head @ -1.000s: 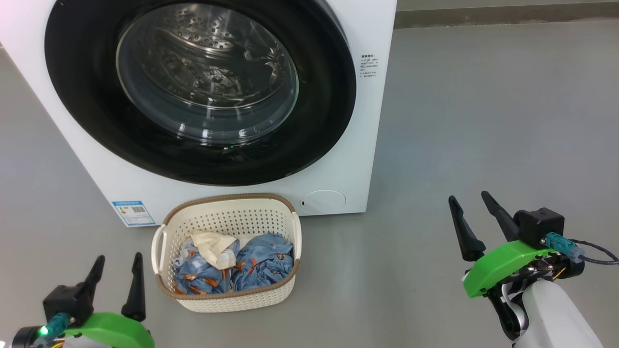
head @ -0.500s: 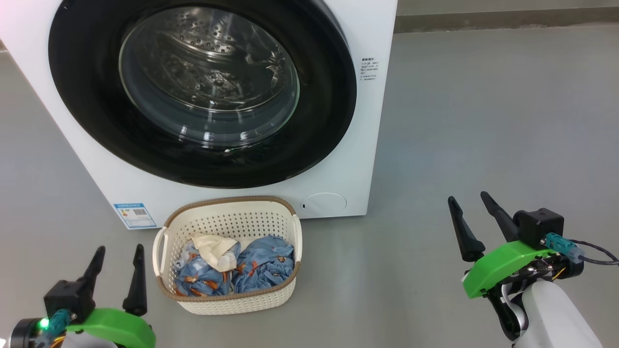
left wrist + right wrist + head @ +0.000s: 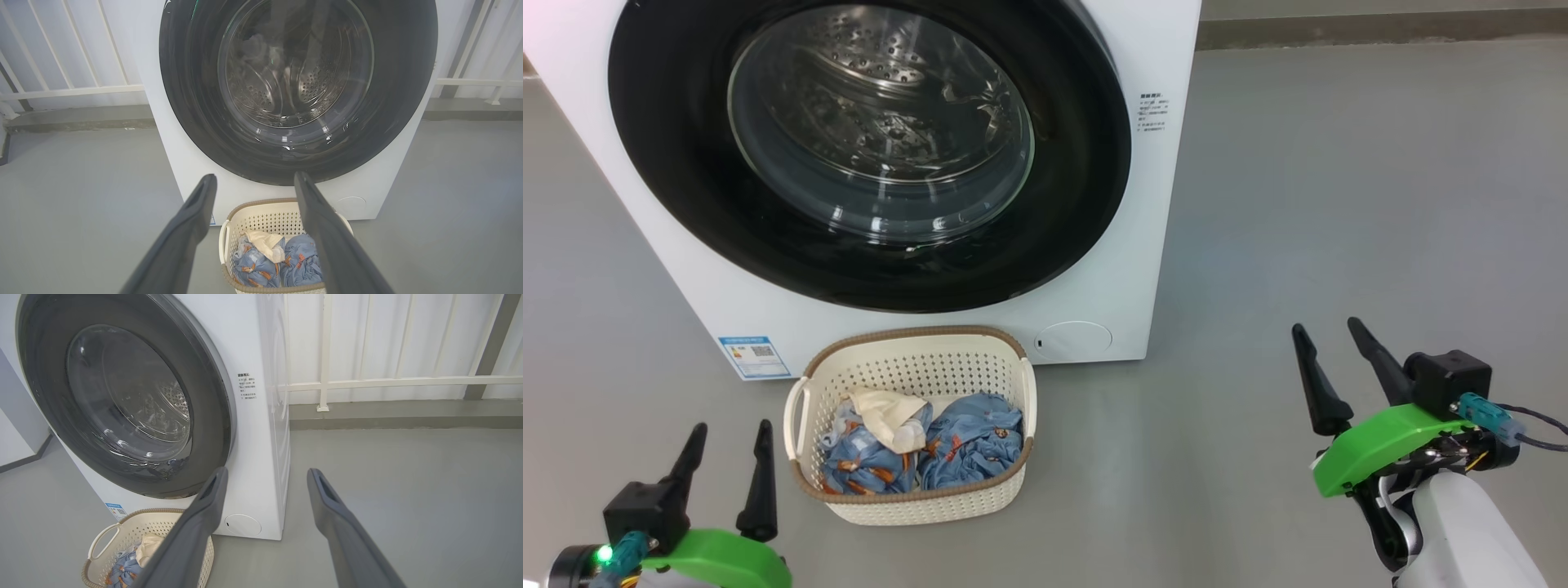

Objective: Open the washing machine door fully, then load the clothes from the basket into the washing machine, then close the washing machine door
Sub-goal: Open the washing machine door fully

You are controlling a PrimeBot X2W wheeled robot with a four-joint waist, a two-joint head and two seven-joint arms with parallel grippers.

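The left gripper (image 3: 731, 427) and the right gripper (image 3: 1325, 325), long, dark and tapered, both stand spread wide, holding nothing. Nearer the left one, the perforated cream basket (image 3: 911, 336) with a brown woven rim holds crumpled blue clothes (image 3: 968, 437), just before the boxy white washing machine (image 3: 1168, 212), its glossy black-rimmed glass door (image 3: 1086, 163) shut.

Washing machine door (image 3: 1086, 188) shut on white washing machine (image 3: 1152, 269); basket (image 3: 915, 498) just before it holds blue, cream clothes (image 3: 968, 445).
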